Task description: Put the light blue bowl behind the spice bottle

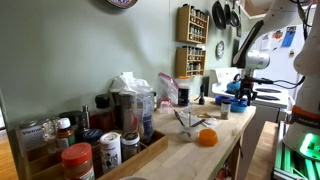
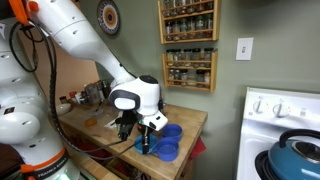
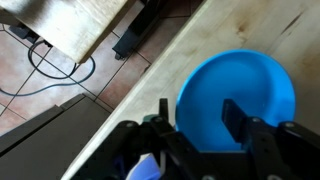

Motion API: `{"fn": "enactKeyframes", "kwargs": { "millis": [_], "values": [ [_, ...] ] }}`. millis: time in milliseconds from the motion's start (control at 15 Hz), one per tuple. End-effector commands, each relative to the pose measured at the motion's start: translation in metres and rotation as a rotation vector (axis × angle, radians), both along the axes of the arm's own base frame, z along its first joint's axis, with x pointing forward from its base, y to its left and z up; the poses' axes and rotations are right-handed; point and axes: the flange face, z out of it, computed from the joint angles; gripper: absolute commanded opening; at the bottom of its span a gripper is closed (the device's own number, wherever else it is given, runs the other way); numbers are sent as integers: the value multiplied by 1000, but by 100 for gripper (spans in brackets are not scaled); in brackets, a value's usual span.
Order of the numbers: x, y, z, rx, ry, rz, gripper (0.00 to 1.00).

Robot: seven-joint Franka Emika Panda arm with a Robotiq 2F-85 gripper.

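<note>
The light blue bowl [image 3: 240, 95] sits on the wooden table close to its edge. It also shows in an exterior view [image 2: 165, 152]. My gripper [image 3: 200, 115] is open and hangs low over the bowl's rim, with one finger outside the bowl and the other over its inside. I see no contact. The gripper also shows in both exterior views [image 2: 145, 138] [image 1: 244, 92]. A darker blue vessel [image 2: 173, 130] stands right beside the bowl. Several spice jars [image 1: 75, 160] stand at the table's other end. I cannot tell which is the spice bottle.
The table edge [image 3: 130, 100] runs diagonally, with floor and cables [image 3: 55, 60] beyond it. An orange object [image 1: 206, 138] and a clear container [image 1: 188, 122] lie mid-table. A spice rack [image 2: 188, 45] hangs on the wall. A stove with a blue kettle [image 2: 295, 155] stands beside the table.
</note>
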Motion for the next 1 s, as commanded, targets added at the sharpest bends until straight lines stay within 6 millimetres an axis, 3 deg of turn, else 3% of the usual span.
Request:
{"fn": "enactKeyframes", "kwargs": {
  "millis": [0,200,267,467,533,600,667,933],
  "values": [
    [10,-5,-6,40,6,-17,34],
    [16,-10,-6,47,6,-26,28],
    [18,-11,-6,49,6,-28,32],
    [23,-14,-8,47,12,-26,30],
    [24,-14,-9,47,15,-24,24],
    [25,-14,-10,47,17,-22,7],
    [26,-14,-10,46,19,-20,2],
    [29,-16,-9,54,21,-15,1]
  ]
}}
